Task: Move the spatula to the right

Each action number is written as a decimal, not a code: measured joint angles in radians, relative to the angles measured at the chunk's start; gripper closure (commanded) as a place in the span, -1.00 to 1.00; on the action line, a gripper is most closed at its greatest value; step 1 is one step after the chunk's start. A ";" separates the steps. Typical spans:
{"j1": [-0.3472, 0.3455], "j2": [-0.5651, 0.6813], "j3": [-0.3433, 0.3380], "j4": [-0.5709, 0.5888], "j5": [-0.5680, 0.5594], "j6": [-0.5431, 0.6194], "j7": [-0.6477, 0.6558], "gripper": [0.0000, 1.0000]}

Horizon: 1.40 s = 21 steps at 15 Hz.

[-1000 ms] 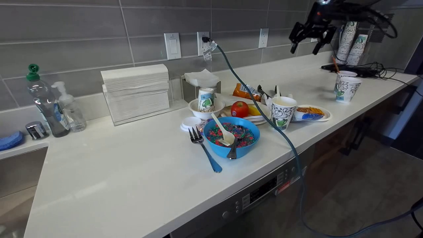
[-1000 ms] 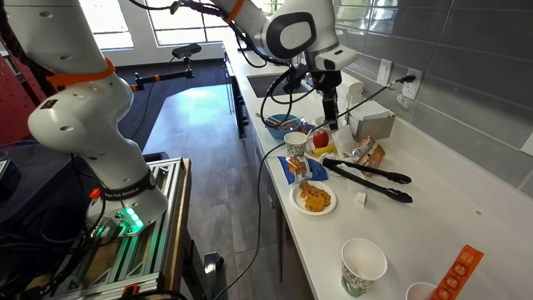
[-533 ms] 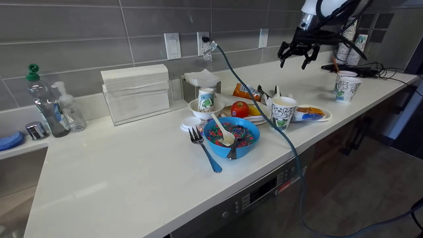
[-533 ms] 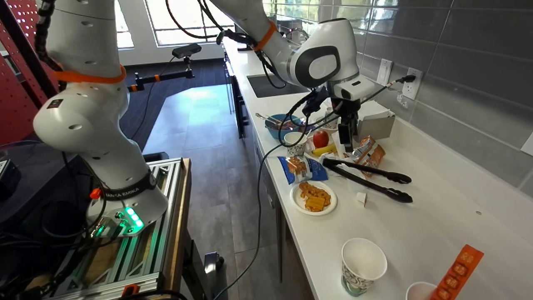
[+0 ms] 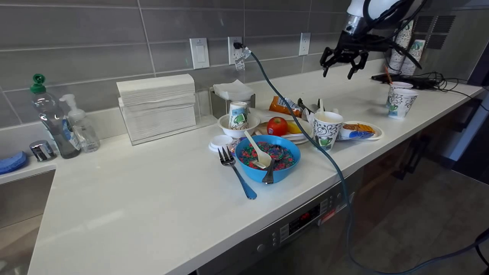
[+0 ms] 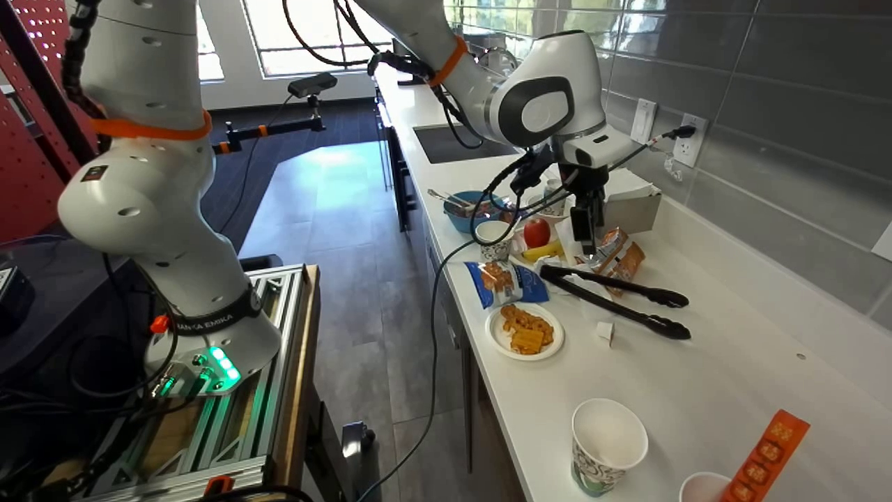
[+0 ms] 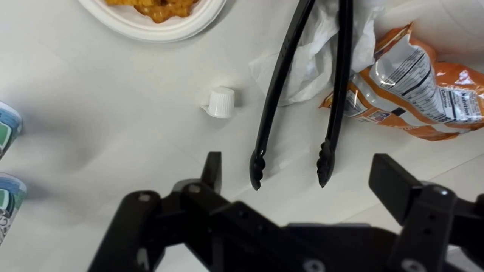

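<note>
Counter (image 5: pixel 153 214) fills left and centre of the frame in an exterior view, grey tile wall (image 5: pixel 95 49) along the top. My arm (image 6: pixel 160 209) stands at left in an exterior view and reaches over the top to right of centre.

Gripper (image 5: pixel 337 74) is upper right in an exterior view, hanging above the counter, fingers down. Jaws wide apart. Wrist view: they come up from the bottom edge.

Paper towels (image 5: pixel 158 103) upper left of centre in an exterior view, in front of the wall.

Task item is the black tongs (image 7: pixel 278 85): lying spread on the counter, right of centre in the wrist view. Tips point to the bottom of the frame and show between my fingers; far ends run off the top edge.

Blue bowl (image 5: pixel 284 173) at centre in an exterior view, fork (image 5: pixel 243 181) just left of it. Orange bag (image 7: pixel 416 90) at right in the wrist view, one tong arm crossing its left corner; touching or not, I can't tell. Plate (image 7: pixel 151 32) upper left, cut by the top edge.

Paper cup (image 5: pixel 329 128) upright, right of the bowl in an exterior view. Apple (image 5: pixel 277 126) just above the bowl there. White tub (image 7: pixel 221 102) smallest, left of the tongs in the wrist view.
</note>
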 measured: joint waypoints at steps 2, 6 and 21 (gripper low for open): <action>0.010 0.019 -0.027 0.017 0.000 0.000 0.004 -1.00; 0.019 0.096 -0.063 0.076 0.006 0.000 0.006 -1.00; 0.028 0.384 -0.088 0.301 0.189 -0.027 0.013 -0.25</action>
